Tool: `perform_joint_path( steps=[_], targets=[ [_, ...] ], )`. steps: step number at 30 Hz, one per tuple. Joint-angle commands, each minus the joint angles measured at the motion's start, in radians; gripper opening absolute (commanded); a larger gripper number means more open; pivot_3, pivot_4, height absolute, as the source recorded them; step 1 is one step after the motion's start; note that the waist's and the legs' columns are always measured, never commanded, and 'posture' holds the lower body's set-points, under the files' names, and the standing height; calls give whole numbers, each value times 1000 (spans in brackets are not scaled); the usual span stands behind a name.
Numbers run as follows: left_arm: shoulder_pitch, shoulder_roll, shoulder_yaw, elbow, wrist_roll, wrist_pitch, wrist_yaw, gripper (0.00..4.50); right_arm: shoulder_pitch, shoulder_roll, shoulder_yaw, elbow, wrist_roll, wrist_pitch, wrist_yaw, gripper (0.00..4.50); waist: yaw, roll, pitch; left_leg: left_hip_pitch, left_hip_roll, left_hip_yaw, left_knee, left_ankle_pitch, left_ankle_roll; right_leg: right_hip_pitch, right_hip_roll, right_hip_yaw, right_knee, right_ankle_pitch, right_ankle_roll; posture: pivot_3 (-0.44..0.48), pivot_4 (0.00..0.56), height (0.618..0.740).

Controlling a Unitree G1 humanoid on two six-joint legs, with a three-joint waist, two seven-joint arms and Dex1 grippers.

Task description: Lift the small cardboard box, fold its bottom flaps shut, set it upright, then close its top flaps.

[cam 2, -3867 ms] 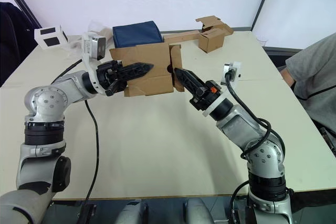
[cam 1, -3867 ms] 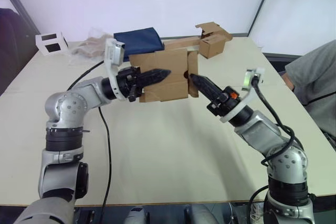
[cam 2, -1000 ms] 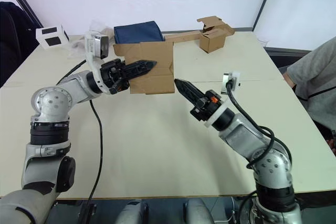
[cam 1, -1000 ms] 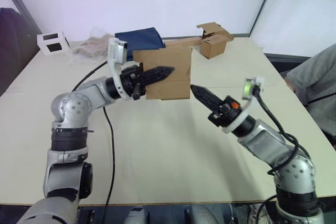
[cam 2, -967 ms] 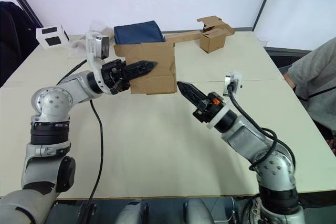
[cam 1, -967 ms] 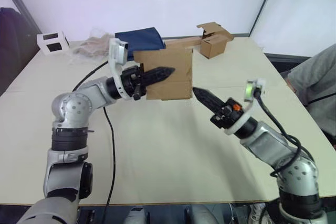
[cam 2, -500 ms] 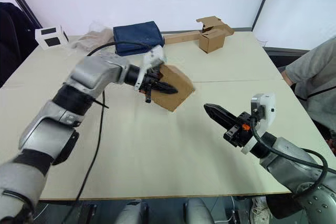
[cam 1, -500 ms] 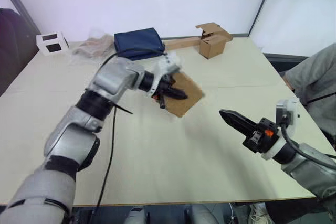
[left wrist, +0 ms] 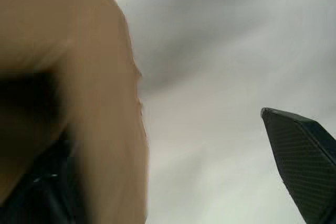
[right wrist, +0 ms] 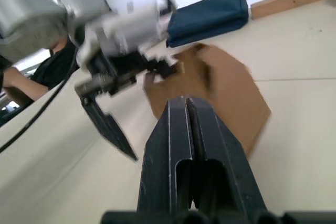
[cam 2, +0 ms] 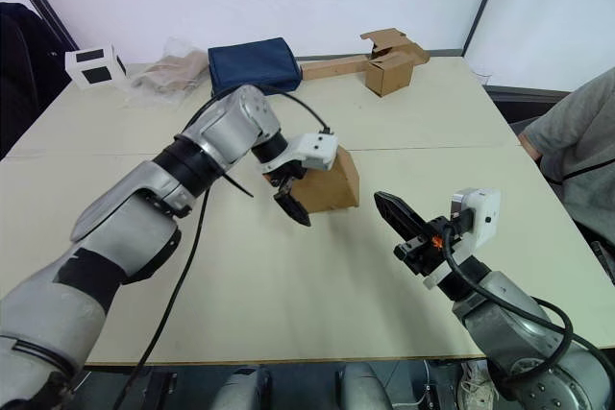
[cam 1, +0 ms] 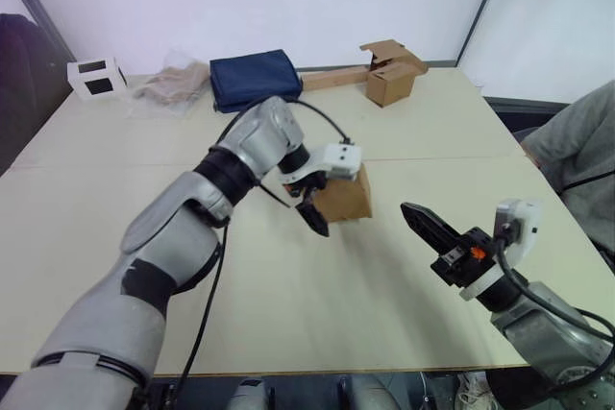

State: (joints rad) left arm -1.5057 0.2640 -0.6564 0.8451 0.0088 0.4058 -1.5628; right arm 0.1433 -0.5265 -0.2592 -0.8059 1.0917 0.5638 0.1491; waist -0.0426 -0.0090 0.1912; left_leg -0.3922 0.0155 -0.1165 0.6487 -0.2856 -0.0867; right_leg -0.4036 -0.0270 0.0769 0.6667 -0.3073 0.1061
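Observation:
The small cardboard box (cam 1: 350, 197) rests on the table near the middle, plain brown; its flaps are hidden by the left wrist. My left arm reaches across to it. My left gripper (cam 1: 325, 216) is at the box's near-left corner and points down. Its fingers are spread wide in the left wrist view, one black finger (left wrist: 304, 166) free over the table and the cardboard wall (left wrist: 100, 129) close by the other. My right gripper (cam 2: 389, 208) is shut and empty, hovering to the right of the box and pointing at it. Its fingers (right wrist: 186, 129) are pressed together.
A folded dark blue cloth (cam 1: 254, 79) lies at the back, with crumpled wrapping (cam 1: 173, 84) and a white box with dark windows (cam 1: 94, 76) to its left. Another brown box on a cardboard strip (cam 1: 388, 74) sits back right. A person (cam 1: 577, 141) sits at the right edge.
The box has come down from a tilted hold above the table and now rests on it. My left gripper has opened. My right gripper has shut, low at the right.

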Motion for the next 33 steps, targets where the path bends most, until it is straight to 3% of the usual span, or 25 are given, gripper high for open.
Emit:
perform_joint_path(
  steps=[1, 9, 10, 11, 13, 17, 20, 21, 28, 33],
  targets=[
    [-91, 2, 97, 49, -3, 4, 6, 4434, -7, 3, -3, -37, -9, -23, 1, 0, -4, 0, 0, 0, 0, 0, 0, 0, 0, 0, 0, 0, 0, 0, 0, 0, 150, 740],
    [-133, 59, 210, 74, -3, 23, -14, 4434, -77, -17, -16, 35, -3, -11, 15, 0, -3, 1, 0, 1, 0, 0, 0, -1, 1, 0, 1, 1, 2, 0, 0, 0, 150, 740],
    [-125, 85, 250, 84, -17, -5, 6, 4434, -114, -28, -6, 82, -62, -5, -4, 0, -3, 1, 0, 1, 0, 0, 0, -1, 1, 0, 1, 1, 1, 0, 0, 0, 150, 740],
    [-117, 108, 300, 102, -42, 16, 32, 3917, -160, -42, 15, 142, -124, 11, -28, 0, -4, 0, 0, 1, 0, 0, 0, -1, 1, 0, 0, 1, 1, 0, 0, 0, 150, 740],
    [-74, 147, 368, 115, -69, 20, 65, 3372, -240, -53, 47, 244, -221, 32, -70, 0, -9, 1, 0, 1, 0, 1, 1, -1, 1, -1, 0, 1, 1, 0, 1, 0, 150, 740],
    [96, 170, 482, 66, -129, -58, 121, 1698, -342, -64, 103, 357, -303, 78, -38, 0, -4, 3, -2, 3, 0, 1, -1, -1, 1, -1, 0, 1, 3, -1, 0, 0, 150, 740],
    [202, 170, 523, 50, -120, -99, 212, 355, -408, -72, 157, 457, -388, 108, -10, 0, -3, 2, -1, 1, 1, 1, 0, 0, 1, -2, 0, 1, 4, -1, -1, 0, 150, 740],
    [231, 168, 527, 43, -113, -110, 243, 130, -423, -70, 167, 485, -407, 115, 2, 0, 0, 1, 0, 0, 0, 1, 2, 0, 1, -3, -1, 0, 5, -1, 0, 0, 150, 740],
    [464, 58, 567, -51, -116, -148, 506, 49, -524, -53, 265, 668, -542, 113, 135, 0, 0, 1, -1, 0, 0, 0, 3, 0, 1, -1, -2, -1, 5, -1, 0, 0, 150, 740],
    [585, 17, 558, -194, -116, -111, 563, 49, -545, -27, 287, 737, -607, 62, 215, 0, -5, 1, -1, 0, 0, 0, 3, 0, 1, -3, -2, 0, 6, -1, 0, 0, 150, 740]
  ],
)
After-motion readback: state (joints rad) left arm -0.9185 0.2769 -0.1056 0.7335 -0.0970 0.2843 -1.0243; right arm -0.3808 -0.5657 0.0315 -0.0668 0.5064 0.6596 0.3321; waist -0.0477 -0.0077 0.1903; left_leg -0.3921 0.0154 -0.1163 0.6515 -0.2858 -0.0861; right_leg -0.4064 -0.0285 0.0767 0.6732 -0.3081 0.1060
